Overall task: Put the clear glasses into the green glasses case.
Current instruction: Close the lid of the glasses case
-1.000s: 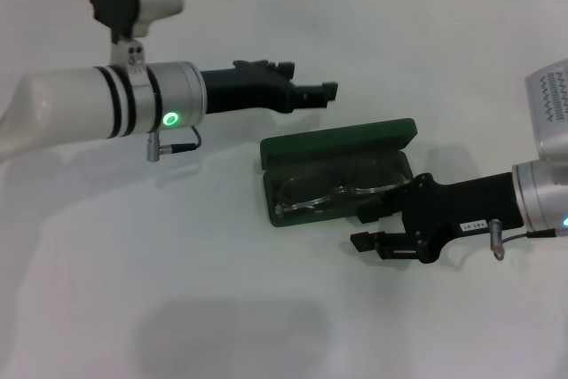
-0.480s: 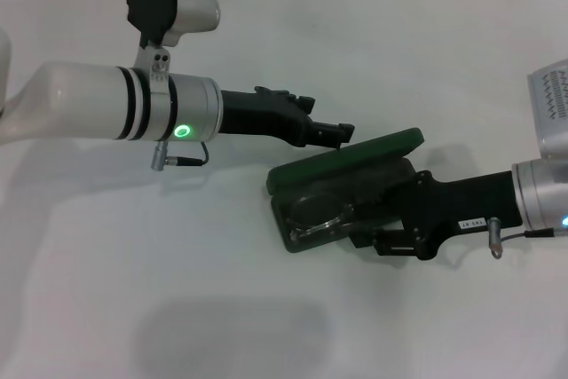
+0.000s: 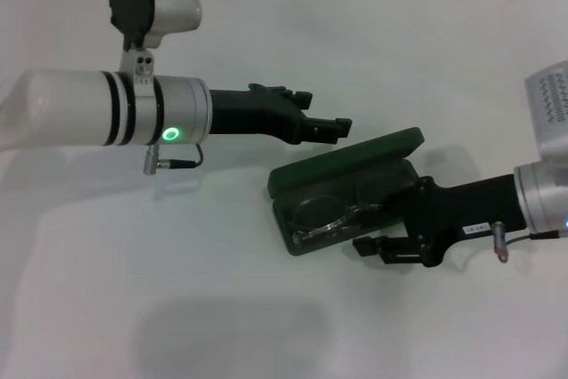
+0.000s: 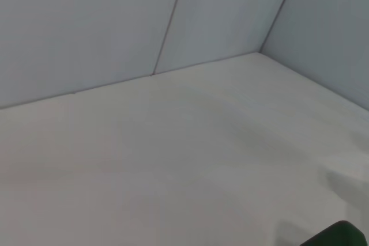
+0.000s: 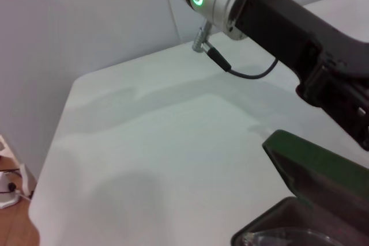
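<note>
Clear glasses (image 3: pixel 330 216) lie inside the green glasses case (image 3: pixel 351 185), which sits on the white table (image 3: pixel 266 308) with its lid (image 3: pixel 346 157) raised partway, tilted over the tray. Right gripper (image 3: pixel 377 235) sits low at the case's near right edge, one finger at the tray rim; fingers spread, holding nothing. Left gripper (image 3: pixel 333 126) hovers just beyond the lid's far left corner; fingers wide open.

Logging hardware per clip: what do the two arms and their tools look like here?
Left arm: white tube, black bands, lit green ring, thin black cable, camera pod on top. Left tool: black and angular. Right arm: silver cuff, ribbed white housing. Right tool: black, with a small white label on its body.
</note>
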